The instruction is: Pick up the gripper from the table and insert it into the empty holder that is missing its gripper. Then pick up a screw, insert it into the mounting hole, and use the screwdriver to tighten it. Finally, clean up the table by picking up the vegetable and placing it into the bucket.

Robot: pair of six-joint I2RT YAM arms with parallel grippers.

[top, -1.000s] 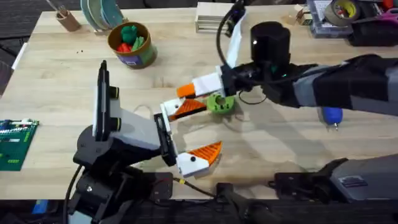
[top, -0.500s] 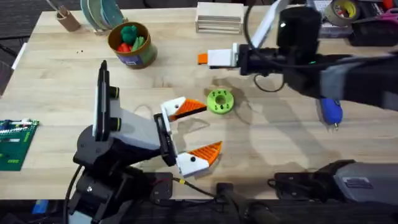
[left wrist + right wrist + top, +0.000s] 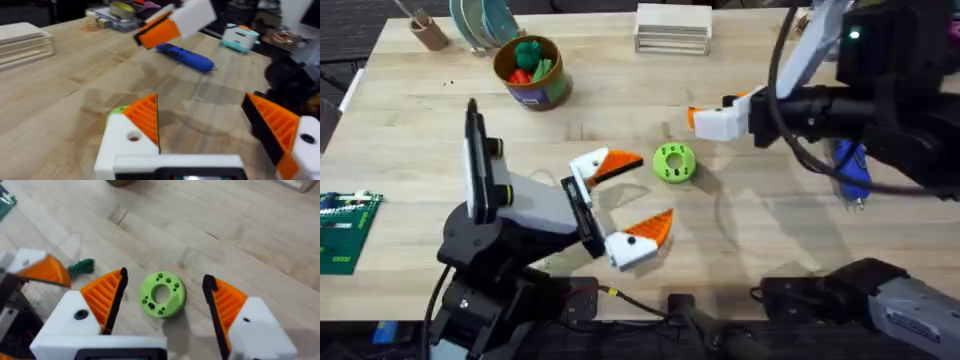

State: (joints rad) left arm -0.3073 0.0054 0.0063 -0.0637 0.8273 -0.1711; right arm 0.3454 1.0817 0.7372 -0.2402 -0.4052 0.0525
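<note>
The right arm's white-and-orange gripper (image 3: 705,120) hangs wide open and empty near the blue cylindrical screwdriver (image 3: 850,172), which lies lengthwise toward that arm's base. The left gripper (image 3: 625,195), also spread and empty, sits well across the wooden table (image 3: 760,230).

Ring disc (image 3: 674,163) sits mid-worktop (image 3: 770,240), the left tool (image 3: 620,205) just to its left, the right tool (image 3: 715,120) behind and to its right. Bucket (image 3: 531,72) far back left, screwdriver (image 3: 851,171) out right.
</note>
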